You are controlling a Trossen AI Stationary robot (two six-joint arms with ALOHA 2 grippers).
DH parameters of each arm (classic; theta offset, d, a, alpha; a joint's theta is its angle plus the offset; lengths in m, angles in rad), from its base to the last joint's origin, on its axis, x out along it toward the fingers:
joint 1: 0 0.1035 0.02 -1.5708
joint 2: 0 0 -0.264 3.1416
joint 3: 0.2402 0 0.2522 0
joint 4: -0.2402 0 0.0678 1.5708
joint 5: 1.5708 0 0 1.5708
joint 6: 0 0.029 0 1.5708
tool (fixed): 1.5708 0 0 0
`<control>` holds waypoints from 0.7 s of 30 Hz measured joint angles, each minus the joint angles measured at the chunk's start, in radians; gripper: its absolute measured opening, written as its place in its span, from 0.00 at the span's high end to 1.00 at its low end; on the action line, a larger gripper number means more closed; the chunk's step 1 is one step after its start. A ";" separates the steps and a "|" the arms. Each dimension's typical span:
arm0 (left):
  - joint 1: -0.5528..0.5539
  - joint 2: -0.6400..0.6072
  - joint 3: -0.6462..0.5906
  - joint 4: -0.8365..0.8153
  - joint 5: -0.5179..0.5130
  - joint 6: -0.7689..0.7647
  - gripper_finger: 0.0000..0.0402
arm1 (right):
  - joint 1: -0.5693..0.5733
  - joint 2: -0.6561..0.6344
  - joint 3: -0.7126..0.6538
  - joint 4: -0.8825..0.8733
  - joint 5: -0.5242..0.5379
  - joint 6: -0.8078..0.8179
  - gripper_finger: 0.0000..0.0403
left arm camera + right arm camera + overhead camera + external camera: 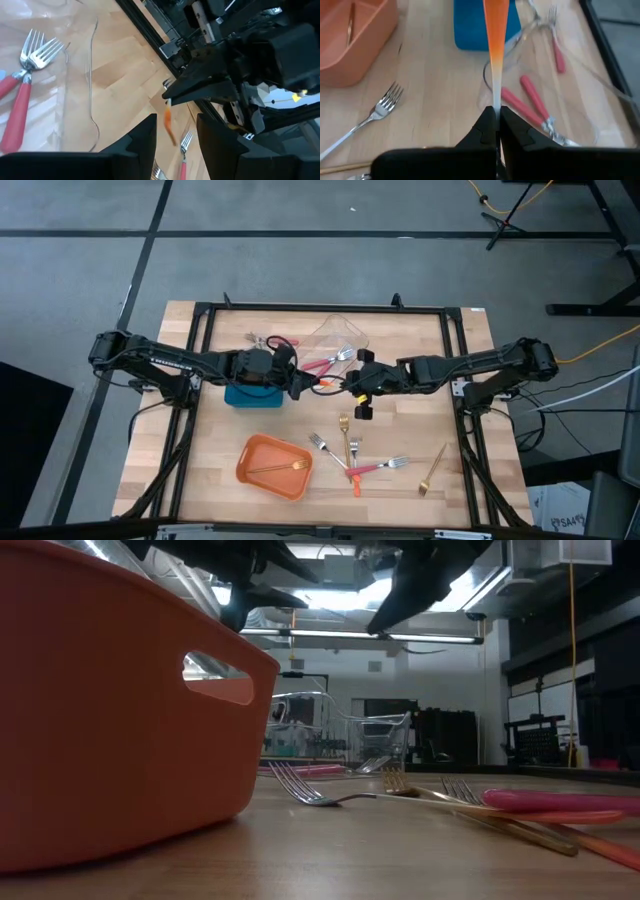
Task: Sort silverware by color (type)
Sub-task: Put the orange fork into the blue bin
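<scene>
- The step in hand looked like a hand-over or carry of one orange-handled fork (496,35) above the middle of the bench (420,350), with both arms meeting there.
- The right gripper (495,117) was clamped fully closed on that fork's thin metal end — the orange handle stuck out forward from the fingertips, towards the blue container (480,25).
- The left gripper (175,135) stood with its fingers only partly open, holding nothing; it faced the right gripper, and the fork's orange handle showed just beyond the gap between its fingers.
- To do this well, I judge the left gripper should straddle the handle squarely before closing, and the right should let go only after that grip is firm — a thin fork could easily twist or drop.
- Red-handled forks (325,363) lay in the clear container (345,335) near the bench's far edge.
- One gold fork (278,468) lay in the orange container (250,460) near the front edge.
- Most of the remaining forks (352,455) lay loose on the bench towards the front middle and right, well apart from both grippers.
</scene>
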 joint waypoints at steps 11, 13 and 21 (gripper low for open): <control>-0.001 0.000 0.000 0.000 0.032 -0.100 0.67 | 0.000 0.000 0.000 0.079 0.027 -0.091 1.00; -0.002 0.000 0.000 0.000 0.032 -0.116 0.67 | 0.000 0.000 0.000 0.082 0.031 -0.107 1.00; -0.001 0.000 0.000 0.001 0.028 -0.119 0.67 | 0.000 0.000 0.000 0.081 0.045 -0.113 1.00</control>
